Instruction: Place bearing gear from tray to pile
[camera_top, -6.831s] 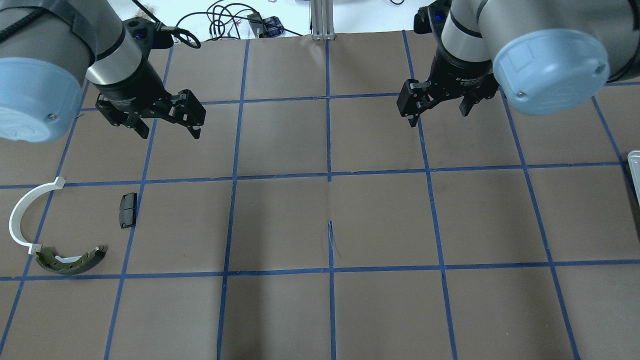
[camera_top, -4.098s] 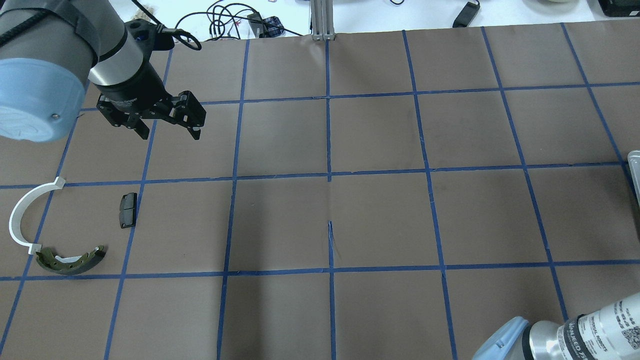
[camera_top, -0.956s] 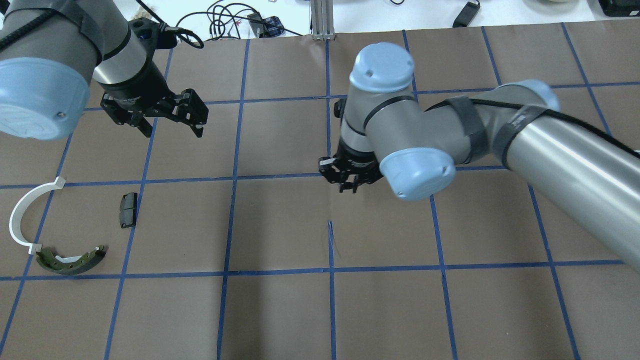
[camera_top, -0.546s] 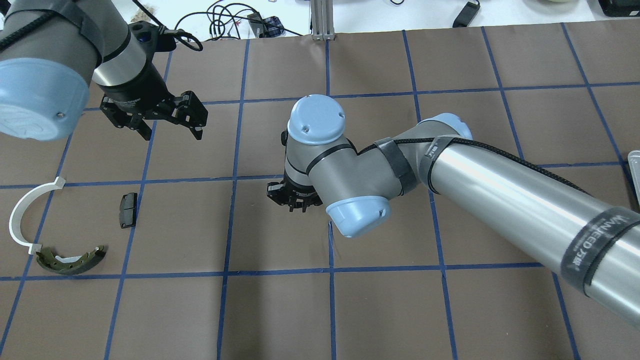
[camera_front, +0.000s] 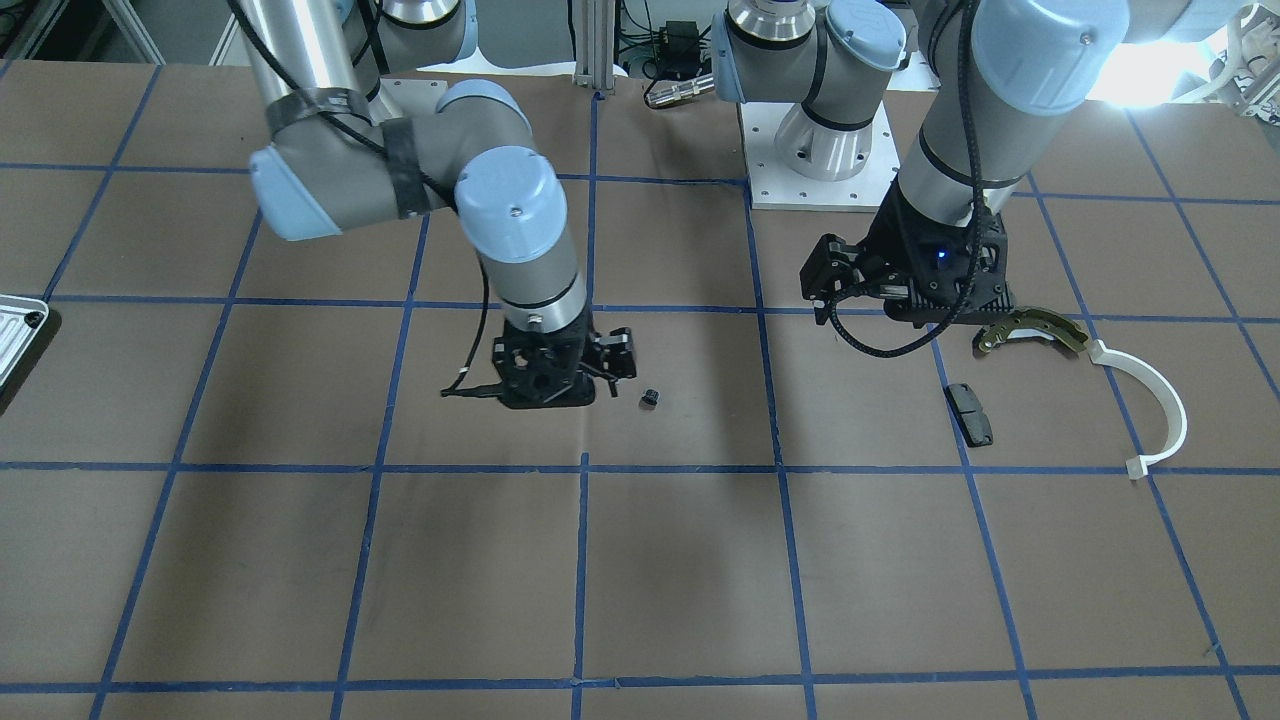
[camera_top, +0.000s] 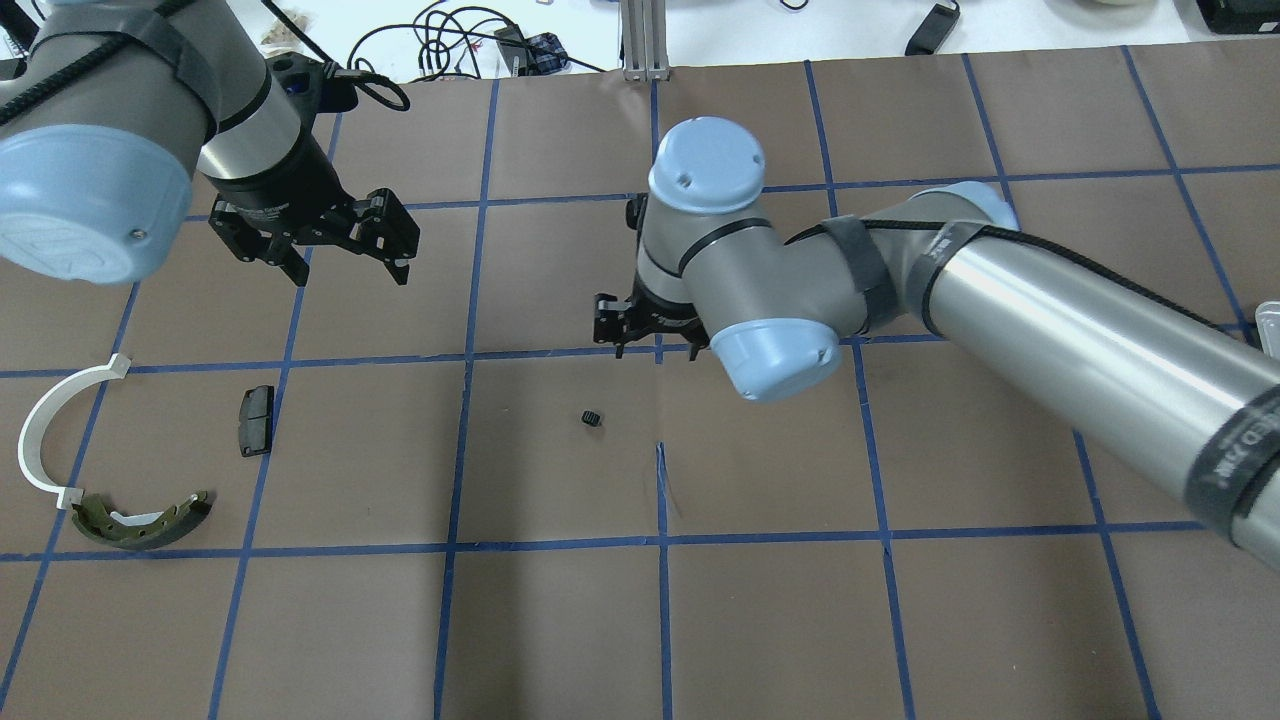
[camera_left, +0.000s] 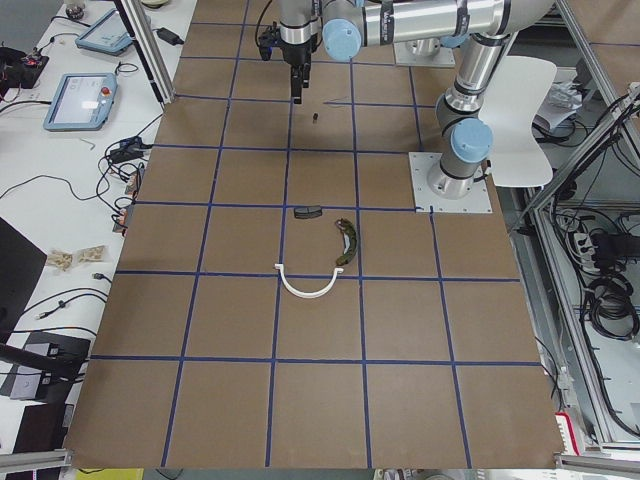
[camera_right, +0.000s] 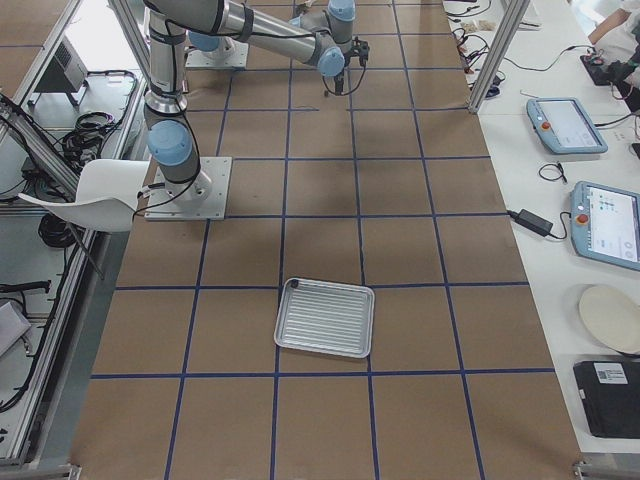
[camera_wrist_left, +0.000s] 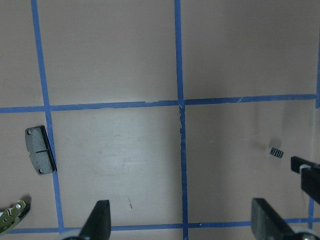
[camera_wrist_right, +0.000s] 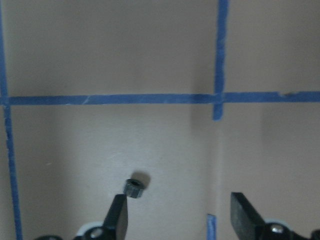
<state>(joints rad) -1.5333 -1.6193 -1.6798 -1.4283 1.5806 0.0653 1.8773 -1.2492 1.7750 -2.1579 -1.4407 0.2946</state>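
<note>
The bearing gear (camera_top: 591, 419) is a small black toothed part lying on the brown paper near mid-table; it also shows in the front view (camera_front: 650, 398) and both wrist views (camera_wrist_right: 134, 188) (camera_wrist_left: 276, 153). My right gripper (camera_top: 655, 347) is open and empty, just beyond and right of it (camera_wrist_right: 180, 220). My left gripper (camera_top: 350, 272) is open and empty, hovering beyond the pile (camera_wrist_left: 182, 222). The pile holds a dark pad (camera_top: 256, 420), a white arc (camera_top: 45, 430) and an olive brake shoe (camera_top: 140, 520). The tray (camera_right: 324, 318) lies at the table's right end, with no parts on it.
Blue tape lines grid the brown table cover. The tray's edge shows at the right border of the overhead view (camera_top: 1268, 335). The right arm's long link (camera_top: 1050, 320) stretches across the right half of the table. Cables and devices lie beyond the far edge.
The right arm swept in from the tray side to mid-table. Its gripper has opened, left the gear on the paper and pulled back up and to the right. The left gripper barely shifted.
</note>
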